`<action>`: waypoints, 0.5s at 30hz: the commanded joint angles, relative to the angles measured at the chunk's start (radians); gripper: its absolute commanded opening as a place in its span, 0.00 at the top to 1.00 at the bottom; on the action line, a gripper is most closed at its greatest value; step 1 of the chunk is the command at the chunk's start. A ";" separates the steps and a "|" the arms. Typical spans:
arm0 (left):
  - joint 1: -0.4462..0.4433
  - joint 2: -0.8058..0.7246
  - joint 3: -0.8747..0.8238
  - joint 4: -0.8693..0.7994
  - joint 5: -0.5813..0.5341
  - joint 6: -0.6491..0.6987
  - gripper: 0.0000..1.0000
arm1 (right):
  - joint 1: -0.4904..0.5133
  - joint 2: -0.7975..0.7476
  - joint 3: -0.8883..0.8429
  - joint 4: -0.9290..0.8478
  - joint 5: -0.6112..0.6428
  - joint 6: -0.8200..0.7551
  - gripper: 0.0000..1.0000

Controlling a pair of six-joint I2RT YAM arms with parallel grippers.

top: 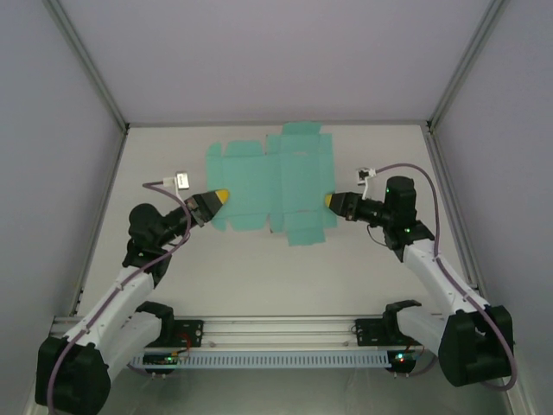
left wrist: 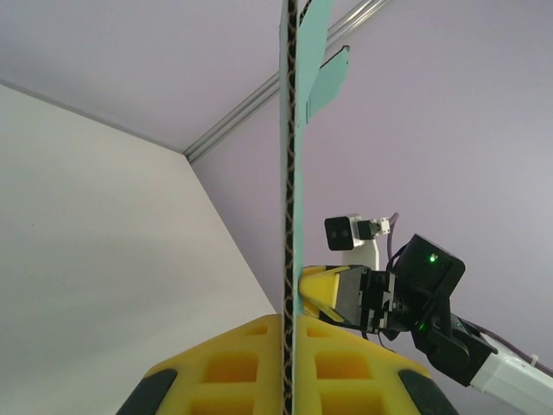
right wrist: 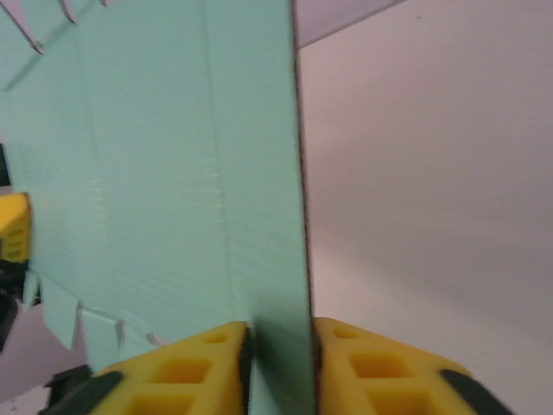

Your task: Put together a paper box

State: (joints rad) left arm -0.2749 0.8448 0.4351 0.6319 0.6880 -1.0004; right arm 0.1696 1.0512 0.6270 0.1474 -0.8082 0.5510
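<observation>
The paper box (top: 276, 186) is a flat teal die-cut sheet with flaps, spread out level over the white table (top: 259, 277) between my two grippers. My left gripper (top: 220, 196) is shut on its left edge. In the left wrist view the yellow pads (left wrist: 233, 363) press both faces of the card's corrugated edge (left wrist: 289, 173). My right gripper (top: 331, 201) reaches the sheet's right edge. In the right wrist view the sheet (right wrist: 155, 156) runs between that gripper's (right wrist: 279, 327) pads. It lies against the right pad (right wrist: 363, 354), with a dark gap to the left one.
Pale enclosure walls with aluminium corner posts (top: 91, 65) ring the table on three sides. A metal rail (top: 276, 327) carrying both arm bases runs along the near edge. Bare white tabletop lies in front of the sheet.
</observation>
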 commanded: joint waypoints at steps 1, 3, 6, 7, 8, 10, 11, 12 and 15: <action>0.002 -0.023 -0.003 0.026 0.018 0.002 1.00 | -0.004 0.013 0.029 0.091 -0.089 0.025 0.83; 0.002 -0.030 -0.008 0.000 0.000 0.016 1.00 | -0.002 0.019 0.028 0.108 -0.116 0.018 0.91; 0.002 -0.044 -0.009 -0.092 -0.041 0.060 0.90 | -0.001 0.020 0.033 0.099 -0.100 -0.011 1.00; 0.002 -0.054 -0.001 -0.173 -0.072 0.099 0.82 | 0.004 0.019 0.039 0.066 -0.072 -0.029 1.00; 0.002 -0.065 0.007 -0.253 -0.109 0.136 0.73 | 0.010 0.019 0.051 0.008 -0.043 -0.070 1.00; 0.002 -0.092 0.020 -0.438 -0.229 0.211 0.22 | 0.033 0.021 0.084 -0.158 0.051 -0.221 1.00; 0.003 -0.101 0.026 -0.525 -0.292 0.244 0.01 | 0.050 0.026 0.096 -0.219 0.112 -0.268 1.00; 0.002 -0.114 0.036 -0.626 -0.370 0.273 0.00 | 0.071 0.034 0.107 -0.277 0.175 -0.312 1.00; 0.002 -0.137 0.067 -0.833 -0.531 0.329 0.00 | 0.138 0.080 0.124 -0.393 0.397 -0.488 1.00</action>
State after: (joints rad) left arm -0.2729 0.7345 0.4473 0.0895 0.3637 -0.7845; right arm 0.2642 1.0973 0.7200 -0.0589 -0.6434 0.2745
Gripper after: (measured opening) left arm 0.984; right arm 0.049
